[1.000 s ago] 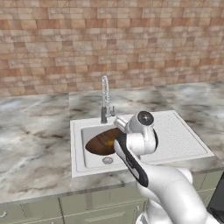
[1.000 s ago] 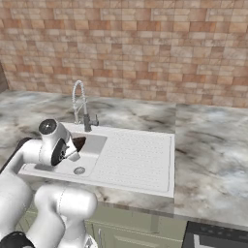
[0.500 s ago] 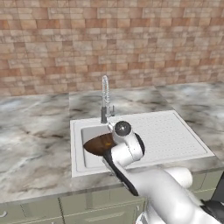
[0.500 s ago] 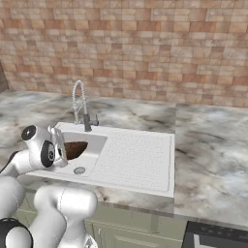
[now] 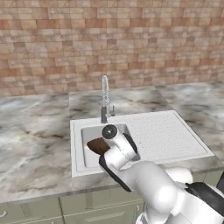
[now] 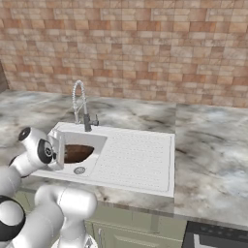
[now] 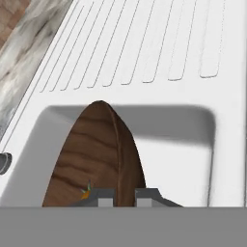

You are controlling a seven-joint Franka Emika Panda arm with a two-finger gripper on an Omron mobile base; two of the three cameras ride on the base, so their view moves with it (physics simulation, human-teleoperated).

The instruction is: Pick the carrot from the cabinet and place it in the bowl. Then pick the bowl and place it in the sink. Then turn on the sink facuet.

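Note:
The dark brown wooden bowl [image 7: 96, 154] stands tilted on edge in the white sink's [image 7: 169, 48] square basin. My gripper [image 7: 125, 195] is shut on the bowl's rim, with one fingertip on each side. A small piece of the orange carrot [image 7: 86, 194] with its green tip shows inside the bowl, beside the left fingertip. In the left base view the bowl [image 5: 98, 145] sticks out to the left of the gripper [image 5: 105, 151], low in the basin. In the right base view the bowl [image 6: 77, 153] lies right of the gripper [image 6: 62, 151]. The chrome faucet [image 5: 105, 94] [image 6: 79, 99] stands behind the basin.
The ribbed drainboard [image 5: 166, 135] [image 6: 135, 160] lies right of the basin. Marble counter [image 5: 35, 131] surrounds the sink, with a brick wall [image 5: 109, 39] behind. Cabinet fronts [image 5: 78, 205] run under the counter's front edge. A dark stove corner [image 6: 218, 237] sits at the lower right.
The hand has swung left and lower over the sink, carrying the tilted bowl a little way within the basin.

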